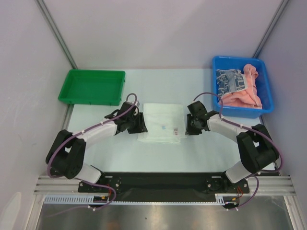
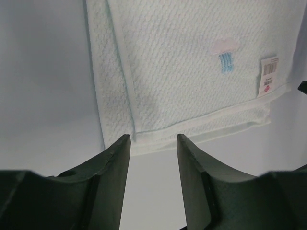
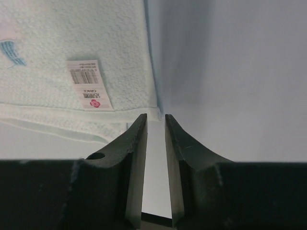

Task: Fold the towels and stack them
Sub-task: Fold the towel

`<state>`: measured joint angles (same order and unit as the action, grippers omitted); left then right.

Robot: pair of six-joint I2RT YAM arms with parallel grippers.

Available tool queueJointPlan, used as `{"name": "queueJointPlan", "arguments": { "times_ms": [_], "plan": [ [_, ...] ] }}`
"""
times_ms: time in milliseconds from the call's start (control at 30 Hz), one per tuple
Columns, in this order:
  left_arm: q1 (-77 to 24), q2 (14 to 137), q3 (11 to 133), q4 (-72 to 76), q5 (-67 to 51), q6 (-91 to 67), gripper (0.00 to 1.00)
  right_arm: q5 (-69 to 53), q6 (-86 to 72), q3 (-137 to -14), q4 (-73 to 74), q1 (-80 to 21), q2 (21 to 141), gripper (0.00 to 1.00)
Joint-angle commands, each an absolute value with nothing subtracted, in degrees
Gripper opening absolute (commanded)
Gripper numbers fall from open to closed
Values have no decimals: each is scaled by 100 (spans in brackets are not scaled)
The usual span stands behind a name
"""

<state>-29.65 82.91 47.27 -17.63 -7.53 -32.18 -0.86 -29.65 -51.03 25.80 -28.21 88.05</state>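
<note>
A white towel [image 1: 161,122] lies folded flat on the table between my two grippers. It carries a small pink and blue motif [image 2: 224,53] and a paper label [image 3: 88,84]. My left gripper [image 1: 141,124] sits at the towel's left edge. In the left wrist view this gripper [image 2: 152,138] is open with nothing between its fingers, just short of the white towel [image 2: 182,62]. My right gripper [image 1: 188,126] is at the towel's right edge. The right wrist view shows it [image 3: 156,117] open by a narrow gap and empty, beside the corner of the white towel [image 3: 72,38]. A salmon-pink towel [image 1: 245,95] and a blue-grey patterned towel [image 1: 230,81] lie crumpled in a bin.
The blue bin [image 1: 266,88] holding the loose towels stands at the back right. A green tray [image 1: 91,86] stands at the back left, with nothing in it. Grey walls close in the table on three sides.
</note>
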Motion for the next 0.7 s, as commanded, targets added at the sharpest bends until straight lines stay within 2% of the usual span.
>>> {"name": "queueJointPlan", "arguments": {
  "times_ms": [0, 367, 667],
  "plan": [
    [-3067, 8516, 4570, -1310, -791, -3498, 49, 246, -3278, -5010, 2119, -2830, 8877, 26],
    [-3278, 9017, 4491, -1231, -325, -3709, 43, 703, -3287, -4570, 1705, -2944, 9070, 26],
    [-3313, 9070, 4526, -1344, -176, -3700, 24, 676, -3410, -4535, 1722, -3093, 9167, 26]
  ]
}}
